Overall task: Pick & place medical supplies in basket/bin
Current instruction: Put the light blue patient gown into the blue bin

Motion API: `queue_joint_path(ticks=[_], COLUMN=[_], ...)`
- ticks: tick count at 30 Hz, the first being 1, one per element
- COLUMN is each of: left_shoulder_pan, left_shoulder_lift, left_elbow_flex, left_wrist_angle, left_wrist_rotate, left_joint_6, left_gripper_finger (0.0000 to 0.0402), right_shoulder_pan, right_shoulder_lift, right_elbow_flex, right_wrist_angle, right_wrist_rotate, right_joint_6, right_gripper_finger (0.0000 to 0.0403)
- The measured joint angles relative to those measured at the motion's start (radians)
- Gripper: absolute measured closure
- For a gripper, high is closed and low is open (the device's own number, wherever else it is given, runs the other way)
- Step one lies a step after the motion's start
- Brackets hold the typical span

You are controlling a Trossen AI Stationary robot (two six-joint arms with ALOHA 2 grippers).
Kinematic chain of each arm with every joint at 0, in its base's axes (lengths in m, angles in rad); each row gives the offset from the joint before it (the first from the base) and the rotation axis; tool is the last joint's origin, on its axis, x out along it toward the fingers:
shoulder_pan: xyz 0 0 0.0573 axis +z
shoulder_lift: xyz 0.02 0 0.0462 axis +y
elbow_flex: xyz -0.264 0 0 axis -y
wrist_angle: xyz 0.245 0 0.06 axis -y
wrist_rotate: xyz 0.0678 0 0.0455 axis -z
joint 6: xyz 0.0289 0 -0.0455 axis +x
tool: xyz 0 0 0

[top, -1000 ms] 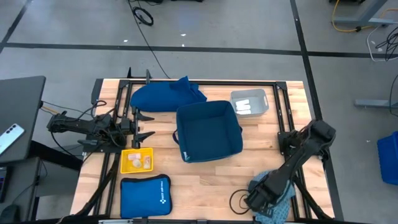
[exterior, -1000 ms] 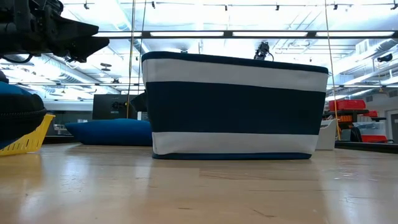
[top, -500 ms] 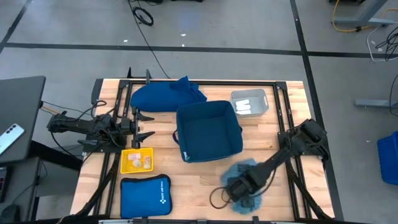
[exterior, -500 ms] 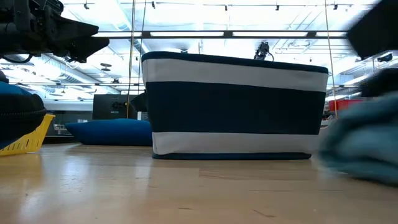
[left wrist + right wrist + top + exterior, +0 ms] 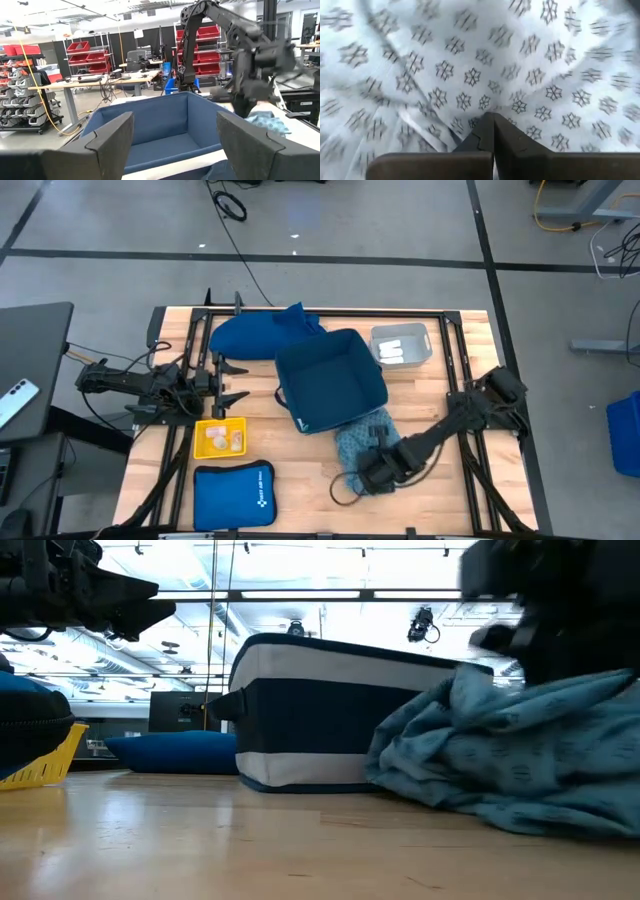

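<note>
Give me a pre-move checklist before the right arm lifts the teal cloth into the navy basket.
1. Grip: right gripper shut on the teal cloth: ok.
2. Basket position: navy basket is skewed but still flat on the table in the low view: not ok.
3. Cloth clear of basket: it is bunched against the basket's wall: not ok.
4. Basket interior free: nothing visible inside: ok.
5. Left gripper parked open at the table's left edge, out of the path: ok.
6. Cloth fully off the table: not ok.

Two dark, cable-trailing jointed arms (image 5: pixel 455 425)
</note>
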Motion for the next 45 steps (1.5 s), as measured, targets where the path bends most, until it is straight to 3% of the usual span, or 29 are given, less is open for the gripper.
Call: queue_joint_path(ticks=[7,12,20,24,28,32,40,45], left_shoulder_pan=[0.000,0.000,0.000,0.000,0.000,0.000,0.000,0.000], left_shoulder_lift=[0.000,0.000,0.000,0.000,0.000,0.000,0.000,0.001], left_elbow_flex=[0.000,0.000,0.000,0.000,0.000,0.000,0.000,0.000], left_wrist_angle=[-0.005,-0.005,-0.005,-0.015,-0.026,-0.027,-0.032,-0.035], left_wrist_rotate=[0.000,0.000,0.000,0.000,0.000,0.000,0.000,0.000], left_joint_6=[0.000,0.000,0.000,-0.006,-0.008,-0.010,-0.010,-0.010], left_gripper_finger=[0.0118,0.0118,0.0118,0.0118,0.0118,0.0118,0.0118,0.0118], right_shoulder_pan=[0.127,0.153,0.201,0.216,0.220,0.220,0.268,0.282], right_shoulder_lift=[-0.018,-0.019,-0.017,-0.017,-0.017,-0.009,0.054,0.056], right_elbow_flex=[0.194,0.250,0.246,0.246,0.246,0.245,0.239,0.198], right_wrist_angle=[-0.222,-0.198,-0.100,-0.129,-0.158,-0.239,-0.563,-0.591], right_wrist_rotate=[0.145,-0.011,-0.128,-0.041,0.031,0.030,-0.006,0.025], right_joint_6=[0.029,0.029,0.052,0.017,-0.050,-0.095,-0.166,-0.189], right_gripper_finger=[0.0403,0.0390,0.0281,0.0224,0.0194,0.0188,0.0188,0.0187])
